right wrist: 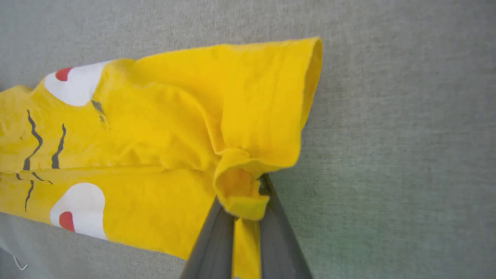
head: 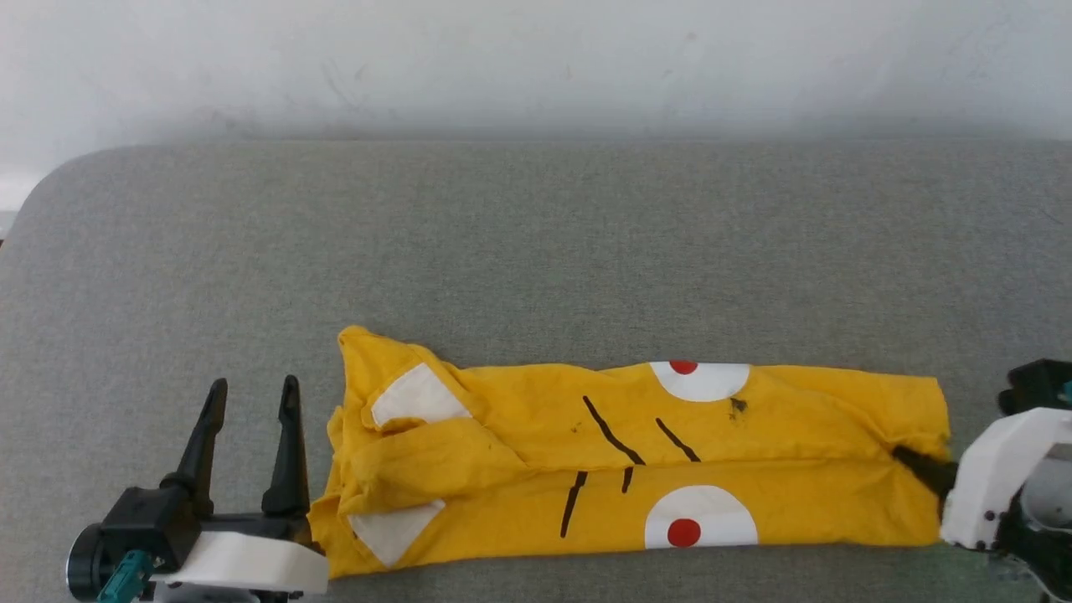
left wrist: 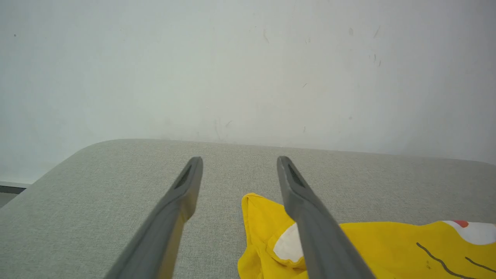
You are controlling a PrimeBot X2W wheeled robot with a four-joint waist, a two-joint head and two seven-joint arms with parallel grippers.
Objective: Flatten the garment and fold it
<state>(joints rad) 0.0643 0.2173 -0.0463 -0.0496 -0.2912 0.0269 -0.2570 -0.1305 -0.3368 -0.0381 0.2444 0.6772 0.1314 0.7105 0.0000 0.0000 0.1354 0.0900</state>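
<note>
The garment (head: 636, 469), a bright yellow t-shirt printed with white patches, red dots and black lines, lies folded into a long band across the near part of the grey surface. My right gripper (head: 909, 459) is at its right end. In the right wrist view, the right gripper (right wrist: 245, 211) is shut on a bunched bit of the garment's (right wrist: 155, 135) hem, with fabric pinched between the fingers. My left gripper (head: 255, 383) stands open just left of the shirt's left end, nothing between its fingers. The left wrist view shows the left gripper (left wrist: 240, 161) with its right finger over the garment (left wrist: 387, 248).
The grey padded surface (head: 536, 234) stretches wide behind and to both sides of the shirt, with a rounded far-left corner (head: 59, 180). A pale wall (head: 536, 59) rises right behind its far edge.
</note>
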